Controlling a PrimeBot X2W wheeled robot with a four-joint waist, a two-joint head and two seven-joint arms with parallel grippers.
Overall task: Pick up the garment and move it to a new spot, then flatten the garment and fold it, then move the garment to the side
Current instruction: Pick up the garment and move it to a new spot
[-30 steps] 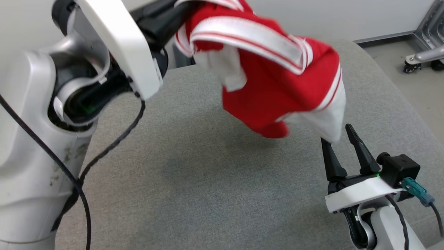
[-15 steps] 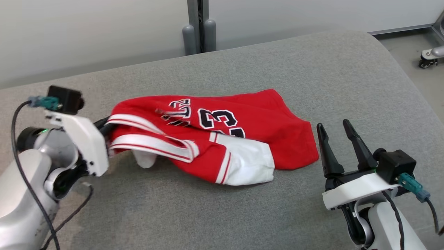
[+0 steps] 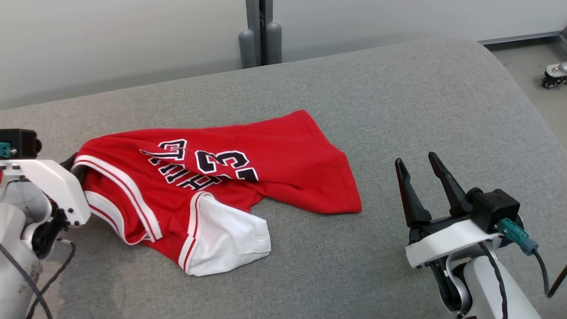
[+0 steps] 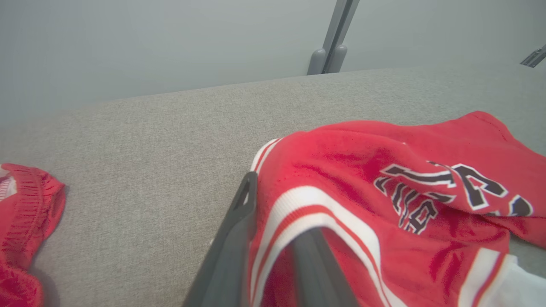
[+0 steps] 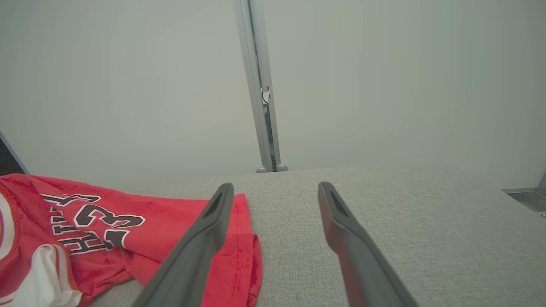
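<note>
Jersey [image 3: 230, 177] lies crumpled at centre-left of head view on grey cushion [image 3: 398, 88]. Soft, light, limp, so it will likely sag. My left gripper [image 4: 277, 209] is narrow on the striped hem. My right gripper [image 3: 415, 158] is wide and empty. Best holds: hem corners.

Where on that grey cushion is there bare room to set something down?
Free: the grey cushion beyond the right pincer, the strip between the red jersey and the wall, and the near band in front of the jersey. Crowded: the left, where the left pincer straddles the jersey's hem.
</note>
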